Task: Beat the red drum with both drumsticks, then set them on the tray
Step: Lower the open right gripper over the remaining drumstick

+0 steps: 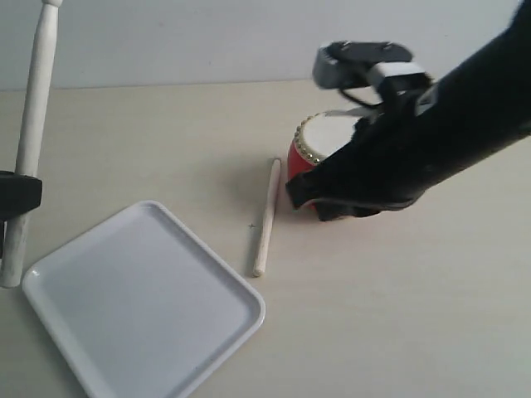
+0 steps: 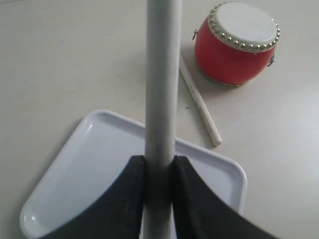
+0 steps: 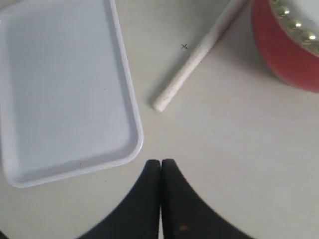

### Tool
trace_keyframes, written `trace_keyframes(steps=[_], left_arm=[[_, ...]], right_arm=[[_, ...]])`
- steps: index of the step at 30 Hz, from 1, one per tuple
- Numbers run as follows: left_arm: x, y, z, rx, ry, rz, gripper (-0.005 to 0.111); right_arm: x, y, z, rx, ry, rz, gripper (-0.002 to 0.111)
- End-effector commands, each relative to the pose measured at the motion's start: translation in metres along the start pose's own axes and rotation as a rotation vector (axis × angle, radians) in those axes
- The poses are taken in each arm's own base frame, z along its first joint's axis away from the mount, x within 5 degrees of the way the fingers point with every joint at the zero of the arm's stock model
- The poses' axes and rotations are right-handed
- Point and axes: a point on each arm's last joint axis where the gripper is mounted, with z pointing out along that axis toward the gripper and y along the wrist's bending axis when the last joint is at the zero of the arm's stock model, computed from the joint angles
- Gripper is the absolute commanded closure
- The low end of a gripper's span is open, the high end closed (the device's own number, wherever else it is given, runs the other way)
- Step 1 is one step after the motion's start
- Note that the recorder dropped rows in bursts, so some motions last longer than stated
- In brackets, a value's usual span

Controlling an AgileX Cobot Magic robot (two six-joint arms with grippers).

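The red drum point(image 1: 314, 143) with its cream top stands at centre right, partly hidden behind my right arm; it also shows as the drum point(image 2: 234, 42) and the drum point(image 3: 289, 45). My left gripper point(image 1: 15, 196) is shut on one drumstick point(image 1: 31, 124), held nearly upright over the tray's left corner; the wrist view shows that stick point(image 2: 160, 74) clamped between the jaws of the left gripper point(image 2: 159, 167). The other drumstick point(image 1: 267, 217) lies on the table between drum and tray. My right gripper point(image 1: 292, 195) hovers beside the drum, shut and empty point(image 3: 160, 164). The white tray point(image 1: 141, 298) holds nothing.
The lying drumstick point(image 3: 194, 59) points from the drum's side toward the tray's point(image 3: 60, 84) near corner. A pale wall runs behind the beige table point(image 1: 166, 141). The right arm's camera housing point(image 1: 361, 66) hangs above the drum.
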Motion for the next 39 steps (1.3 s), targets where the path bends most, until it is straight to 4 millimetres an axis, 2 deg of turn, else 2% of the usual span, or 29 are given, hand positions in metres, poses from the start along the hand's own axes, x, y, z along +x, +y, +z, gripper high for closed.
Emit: trace_keyframes(steps=[1, 5, 8, 10, 13, 15, 18, 20, 29, 32, 39], left_arm=[[0.000, -0.001, 0.006, 0.000, 0.006, 0.003, 0.107], [-0.001, -0.001, 0.006, 0.004, -0.002, -0.001, 0.107], [-0.001, -0.001, 0.004, 0.005, -0.008, -0.001, 0.107], [-0.001, -0.001, 0.003, 0.006, -0.012, -0.002, 0.107], [-0.002, -0.001, 0.003, 0.007, -0.013, -0.003, 0.107], [-0.002, -0.001, 0.003, 0.007, -0.013, -0.003, 0.107], [-0.002, -0.001, 0.003, 0.007, -0.015, -0.006, 0.107], [-0.002, -0.001, 0.003, 0.010, -0.017, -0.009, 0.107], [-0.002, -0.001, 0.000, 0.014, -0.030, -0.013, 0.107], [-0.002, -0.001, 0.000, 0.015, -0.032, -0.013, 0.107], [-0.002, -0.001, 0.000, 0.014, -0.030, -0.013, 0.107]], right_arm=[[-0.020, 0.024, 0.033, -0.024, 0.005, 0.000, 0.108], [-0.025, 0.037, 0.050, -0.173, 0.035, 0.185, 0.108], [-0.026, 0.033, 0.065, -0.157, 0.050, 0.189, 0.108], [-0.032, 0.032, 0.074, -0.138, 0.044, 0.275, 0.108], [-0.044, 0.030, 0.090, -0.082, 0.086, 0.327, 0.105], [-0.058, 0.027, 0.102, 0.013, 0.189, 0.332, 0.098], [-0.082, 0.022, 0.106, 0.217, 0.271, 0.328, 0.090], [-0.086, 0.020, 0.109, 0.246, 0.275, 0.336, 0.090], [-0.086, 0.020, 0.113, 0.243, 0.282, 0.337, 0.090], [-0.081, 0.026, 0.113, 0.194, 0.339, 0.397, 0.090], [-0.074, 0.023, 0.121, 0.217, 0.417, 0.396, 0.090]])
